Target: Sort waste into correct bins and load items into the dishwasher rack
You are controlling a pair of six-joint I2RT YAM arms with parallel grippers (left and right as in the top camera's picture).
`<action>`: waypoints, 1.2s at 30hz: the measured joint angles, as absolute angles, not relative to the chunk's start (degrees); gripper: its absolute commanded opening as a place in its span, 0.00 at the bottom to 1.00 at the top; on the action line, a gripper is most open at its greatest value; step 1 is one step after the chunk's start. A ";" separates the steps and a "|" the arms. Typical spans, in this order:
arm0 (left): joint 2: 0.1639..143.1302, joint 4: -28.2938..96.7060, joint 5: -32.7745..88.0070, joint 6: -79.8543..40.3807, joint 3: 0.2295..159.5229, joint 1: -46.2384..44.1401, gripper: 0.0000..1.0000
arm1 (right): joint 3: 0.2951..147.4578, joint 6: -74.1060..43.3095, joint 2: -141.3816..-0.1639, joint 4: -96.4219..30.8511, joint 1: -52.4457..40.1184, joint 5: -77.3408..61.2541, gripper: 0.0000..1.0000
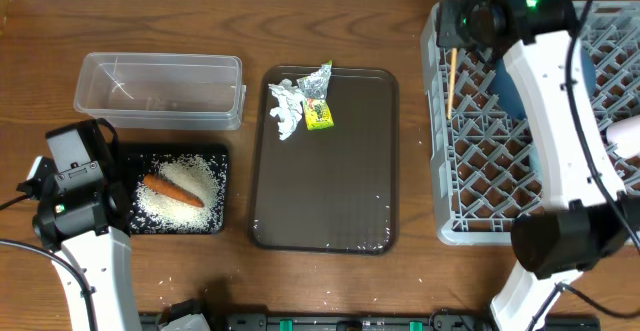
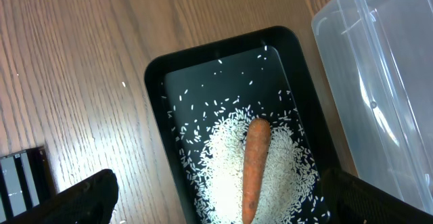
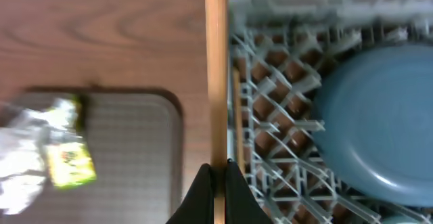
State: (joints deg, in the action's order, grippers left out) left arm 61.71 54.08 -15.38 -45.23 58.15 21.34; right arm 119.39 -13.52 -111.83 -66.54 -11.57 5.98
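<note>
I've got the right gripper (image 3: 216, 175) clamped on the chopsticks (image 3: 216, 68) (one or both, I can't tell), their long axis running straight ahead of it along the left edge of the dishwasher rack (image 3: 270, 88), while the left gripper (image 2: 226, 200) hangs spread wide over the black tray (image 2: 155, 75).

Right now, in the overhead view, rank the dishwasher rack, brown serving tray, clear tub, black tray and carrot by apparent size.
1. Grey dishwasher rack, largest.
2. Brown serving tray.
3. Clear plastic tub and black tray: they look alike, so unranked.
4. Carrot, smallest.
</note>
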 measured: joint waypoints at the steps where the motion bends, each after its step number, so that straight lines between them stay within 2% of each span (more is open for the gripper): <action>1: 61.71 54.06 -15.38 -45.23 58.15 21.34 0.98 | 118.45 -13.23 -112.68 -66.19 -11.09 6.35 0.01; 7: 61.71 54.06 -15.38 -45.23 58.15 21.32 0.98 | 111.48 -12.01 -116.14 -61.52 -8.16 7.62 0.01; 9: 61.71 54.06 -15.38 -45.23 58.15 21.34 0.98 | 110.00 -11.60 -116.20 -60.88 -7.57 7.90 0.06; 10: 61.71 54.06 -15.38 -45.23 58.15 21.34 0.98 | 109.58 -11.42 -116.20 -60.36 -7.31 7.99 0.17; 12: 61.71 54.06 -15.38 -45.23 58.15 21.32 0.98 | 109.36 -11.33 -116.20 -59.83 -7.01 8.21 0.59; 13: 61.71 54.06 -15.38 -45.23 58.15 21.34 0.98 | 109.32 -10.98 -116.20 -59.70 -6.94 8.34 0.73; 15: 61.71 54.06 -15.38 -45.23 58.15 21.34 0.98 | 109.32 -10.92 -116.20 -59.70 -6.92 8.43 0.89; 17: 61.71 54.06 -15.38 -45.23 58.15 21.34 0.98 | 109.32 -10.72 -116.20 -59.77 -6.94 8.40 0.91; 25: 61.71 54.06 -15.38 -45.23 58.15 21.34 0.98 | 109.32 -10.44 -116.20 -60.27 -7.29 4.40 0.89; 29: 61.71 54.06 -15.38 -45.23 58.15 21.32 0.98 | 109.32 -10.46 -116.20 -60.23 -9.15 -2.48 0.90; 36: 61.71 54.08 -15.38 -45.23 58.15 21.34 0.98 | 109.30 -10.50 -116.20 -54.19 -16.60 -15.25 0.98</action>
